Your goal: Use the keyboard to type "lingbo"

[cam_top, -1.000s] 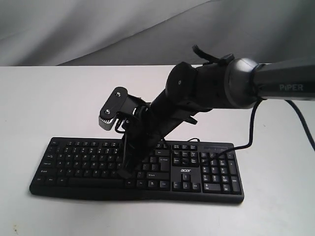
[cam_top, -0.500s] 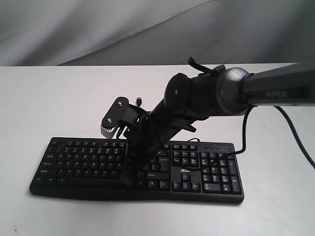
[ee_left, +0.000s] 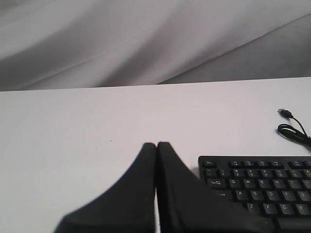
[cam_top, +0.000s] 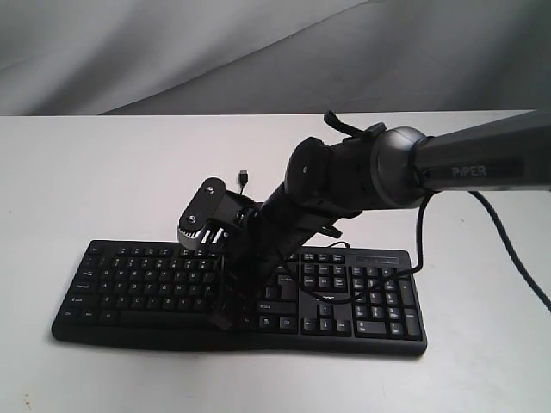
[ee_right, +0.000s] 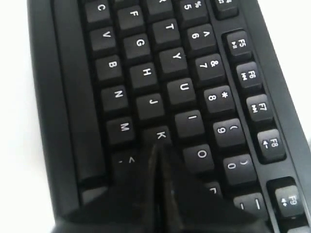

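On a plain white table [cam_top: 95, 172] backed by rumpled grey cloth [cam_top: 172, 52], the black keyboard [cam_top: 146, 280] lies flat, the right gripper [cam_top: 222, 318] pressed together with its tip by the K key, and the left gripper [ee_left: 156, 145], also pressed together, over bare table beside the keyboard's end.

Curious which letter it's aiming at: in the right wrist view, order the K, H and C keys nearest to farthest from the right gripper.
1. K key: at the tip of the right gripper.
2. H key: two keys along K's row.
3. C key: farthest, one row over.
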Available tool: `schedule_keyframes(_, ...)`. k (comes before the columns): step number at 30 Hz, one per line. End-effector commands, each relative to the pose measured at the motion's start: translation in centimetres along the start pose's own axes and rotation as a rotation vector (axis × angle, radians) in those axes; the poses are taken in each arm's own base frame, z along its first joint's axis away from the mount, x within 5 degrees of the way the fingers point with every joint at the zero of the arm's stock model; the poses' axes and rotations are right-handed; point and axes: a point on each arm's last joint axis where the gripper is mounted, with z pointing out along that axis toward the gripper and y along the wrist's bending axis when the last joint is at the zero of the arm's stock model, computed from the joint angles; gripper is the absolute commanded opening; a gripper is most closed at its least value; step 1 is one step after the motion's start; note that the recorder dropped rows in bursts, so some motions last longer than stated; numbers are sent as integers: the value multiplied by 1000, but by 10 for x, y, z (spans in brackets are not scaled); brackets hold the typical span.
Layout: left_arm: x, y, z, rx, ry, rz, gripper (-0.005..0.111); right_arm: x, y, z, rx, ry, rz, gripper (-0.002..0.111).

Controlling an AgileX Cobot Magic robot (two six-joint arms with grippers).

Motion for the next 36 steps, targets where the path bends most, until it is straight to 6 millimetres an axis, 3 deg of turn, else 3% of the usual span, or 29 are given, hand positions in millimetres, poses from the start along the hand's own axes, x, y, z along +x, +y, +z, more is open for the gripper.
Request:
schedule_keyframes(1, 1, 0, 0, 6, -5, -5, 1, 0, 1, 0, 3, -6, -4, 0)
schedule_keyframes(12, 1, 0, 0, 6, -5, -5, 1, 4, 1, 7, -8, 11, 3, 0)
schedule_keyframes(20, 1, 0, 0, 6, -5, -5, 1, -7, -1, -9, 41, -37, -22, 0)
schedule_keyframes(28, 1, 0, 0, 6, -5, -5, 1, -27, -7, -3, 12, -63, -36, 0)
schedule_keyframes(36, 1, 0, 0, 6, -5, -5, 1, -29, -8, -2, 24, -70, -43, 0)
